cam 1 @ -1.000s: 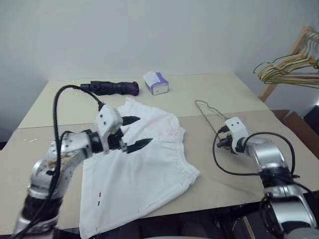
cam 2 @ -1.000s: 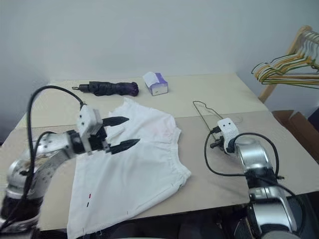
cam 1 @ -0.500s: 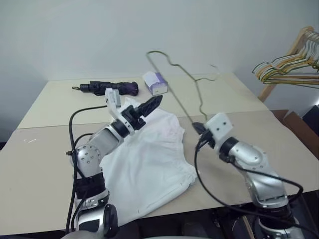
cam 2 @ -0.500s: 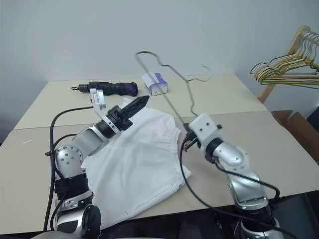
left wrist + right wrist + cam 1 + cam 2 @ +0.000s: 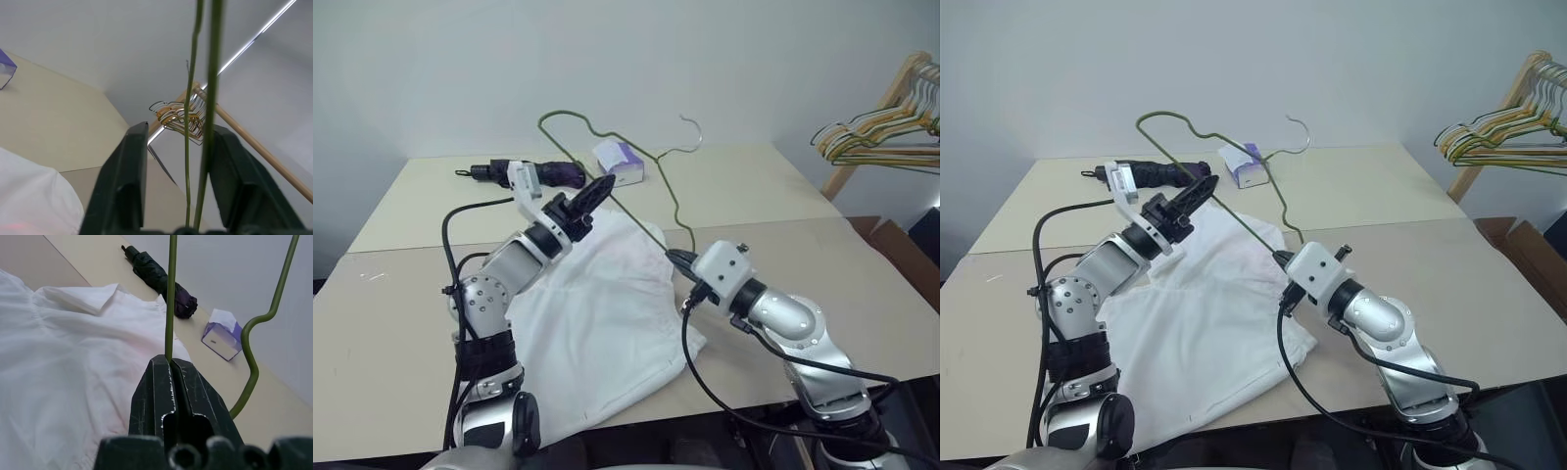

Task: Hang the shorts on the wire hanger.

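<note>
Wire hanger [image 5: 211,98] between left fingers [image 5: 122,186].

Your right gripper [image 5: 676,258] was clamped shut, its fingers [image 5: 171,382] pressed together on the wire hanger [image 5: 641,168], with the forearm reaching in from the right and the wrist angled toward the left. Your left arm was raised with the elbow bent, and the left gripper [image 5: 596,192] pointed forward and to the right. Its two fingers [image 5: 126,176] stood slightly apart, one on each side of the hanger's wire.
</note>
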`<action>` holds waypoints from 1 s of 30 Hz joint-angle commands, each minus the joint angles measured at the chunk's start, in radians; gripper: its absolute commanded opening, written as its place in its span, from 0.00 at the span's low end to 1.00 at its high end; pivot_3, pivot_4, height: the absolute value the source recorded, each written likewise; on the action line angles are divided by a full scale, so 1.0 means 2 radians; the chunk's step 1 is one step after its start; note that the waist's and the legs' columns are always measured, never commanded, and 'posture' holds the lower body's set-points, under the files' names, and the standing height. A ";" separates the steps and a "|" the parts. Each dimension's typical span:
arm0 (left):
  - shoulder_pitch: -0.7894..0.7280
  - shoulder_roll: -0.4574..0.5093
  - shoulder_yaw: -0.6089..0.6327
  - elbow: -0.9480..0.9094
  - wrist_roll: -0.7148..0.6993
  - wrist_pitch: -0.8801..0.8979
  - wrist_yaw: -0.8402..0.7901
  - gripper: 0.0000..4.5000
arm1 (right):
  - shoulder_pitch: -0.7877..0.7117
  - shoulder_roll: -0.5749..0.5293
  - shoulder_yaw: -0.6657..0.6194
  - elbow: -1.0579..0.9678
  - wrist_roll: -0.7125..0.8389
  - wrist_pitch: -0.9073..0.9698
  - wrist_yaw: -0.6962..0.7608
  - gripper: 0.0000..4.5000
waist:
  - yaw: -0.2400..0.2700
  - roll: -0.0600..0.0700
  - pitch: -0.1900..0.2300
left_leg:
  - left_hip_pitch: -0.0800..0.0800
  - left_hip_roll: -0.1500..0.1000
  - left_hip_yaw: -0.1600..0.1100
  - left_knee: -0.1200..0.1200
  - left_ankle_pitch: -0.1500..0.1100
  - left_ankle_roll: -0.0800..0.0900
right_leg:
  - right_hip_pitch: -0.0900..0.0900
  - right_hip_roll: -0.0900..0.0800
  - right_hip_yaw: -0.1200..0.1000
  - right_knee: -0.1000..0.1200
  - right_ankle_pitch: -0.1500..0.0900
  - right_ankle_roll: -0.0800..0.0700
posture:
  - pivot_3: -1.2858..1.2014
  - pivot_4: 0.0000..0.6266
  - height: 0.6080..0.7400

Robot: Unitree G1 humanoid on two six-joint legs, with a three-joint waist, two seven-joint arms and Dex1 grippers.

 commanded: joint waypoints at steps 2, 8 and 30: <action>-0.015 0.003 -0.001 -0.001 -0.010 -0.013 0.007 0.04 | -0.004 0.001 0.001 -0.005 -0.009 -0.025 0.000 0.00 | 0.000 0.000 0.000 | 0.000 0.000 0.000 0.000 0.000 0.000 | 0.000 0.000 0.000 0.000 0.000 0.000 | 0.52 0.00 1.00; -0.003 0.014 -0.020 -0.021 0.003 -0.029 -0.023 0.00 | -0.010 -0.001 0.009 0.004 -0.022 -0.029 0.003 0.12 | 0.000 0.000 0.000 | 0.000 0.000 0.000 0.000 0.000 0.000 | 0.000 0.000 0.000 0.000 0.000 0.000 | 0.52 0.00 1.00; -0.001 0.201 -0.007 -0.026 -0.033 -0.086 -0.391 0.00 | -0.124 -0.148 -0.143 0.131 0.416 0.257 0.316 0.92 | -0.001 0.000 0.001 | 0.001 0.001 0.000 0.000 0.000 0.000 | 0.000 0.001 0.000 0.000 -0.001 -0.001 | 0.53 0.00 1.00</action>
